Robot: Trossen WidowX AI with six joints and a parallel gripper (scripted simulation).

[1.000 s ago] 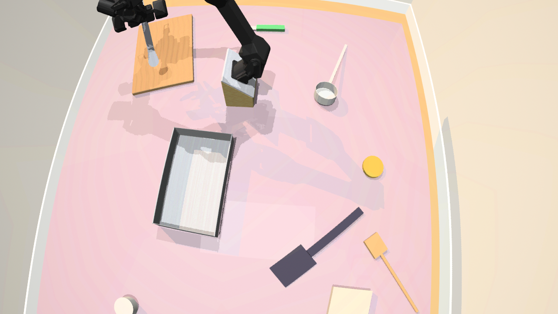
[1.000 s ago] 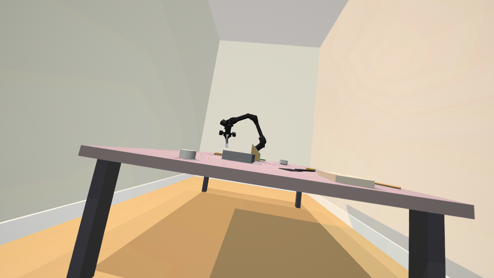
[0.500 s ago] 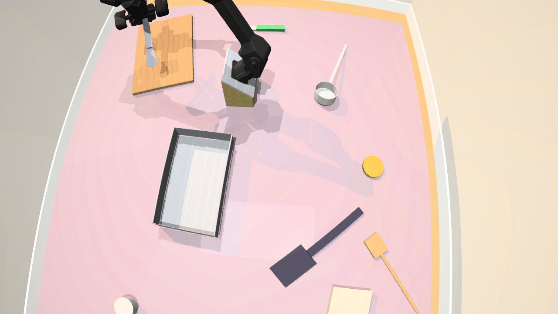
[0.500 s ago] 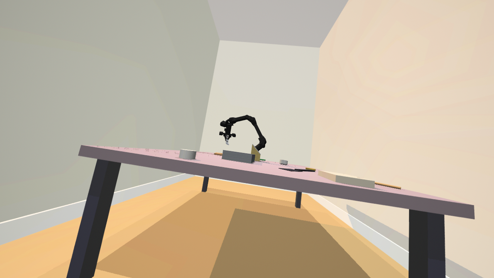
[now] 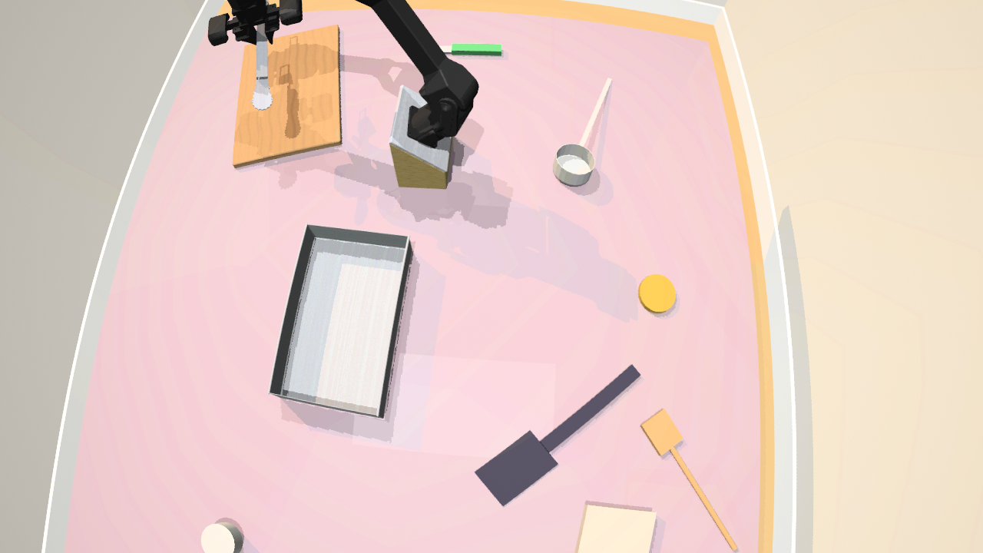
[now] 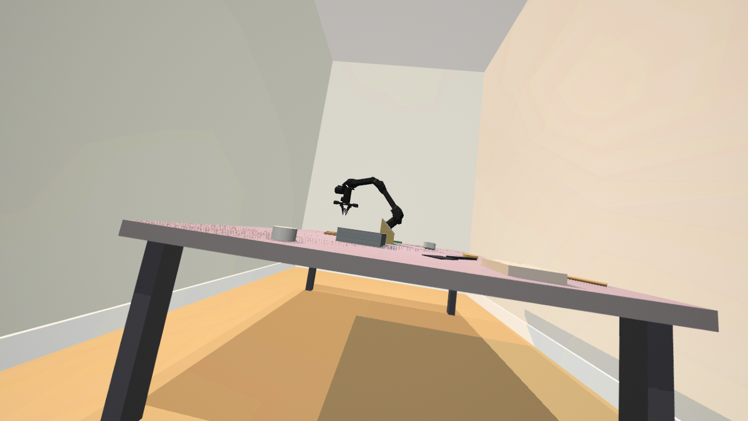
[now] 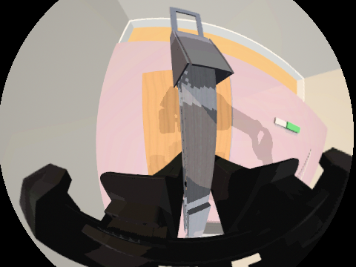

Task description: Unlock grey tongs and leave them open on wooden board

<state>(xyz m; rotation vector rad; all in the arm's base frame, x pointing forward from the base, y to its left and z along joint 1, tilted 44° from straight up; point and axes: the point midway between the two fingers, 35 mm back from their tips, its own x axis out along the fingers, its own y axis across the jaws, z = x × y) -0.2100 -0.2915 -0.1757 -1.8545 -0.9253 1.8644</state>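
My gripper (image 5: 259,28) (image 6: 344,207) (image 7: 193,154) is shut on the grey tongs (image 5: 261,77) (image 7: 198,114) and holds them in the air over the wooden board (image 5: 316,124) (image 7: 153,104) at the table's back left. In the overhead view the tongs' scalloped tip points down toward the board. In the wrist view the dark lock with its wire loop (image 7: 190,50) is at the tongs' far end, and the two arms lie close together. The roasting tin (image 5: 292,309) (image 6: 360,236) stands empty in the middle of the table.
The arm's base sits on a wedge block (image 5: 419,164) right of the board. A green marker (image 5: 474,48), a small saucepan (image 5: 574,164), a yellow disc (image 5: 656,293), a dark spatula (image 5: 522,464), a wooden spatula (image 5: 663,433), a cream slab (image 5: 615,529) and a white cylinder (image 5: 221,538) lie around.
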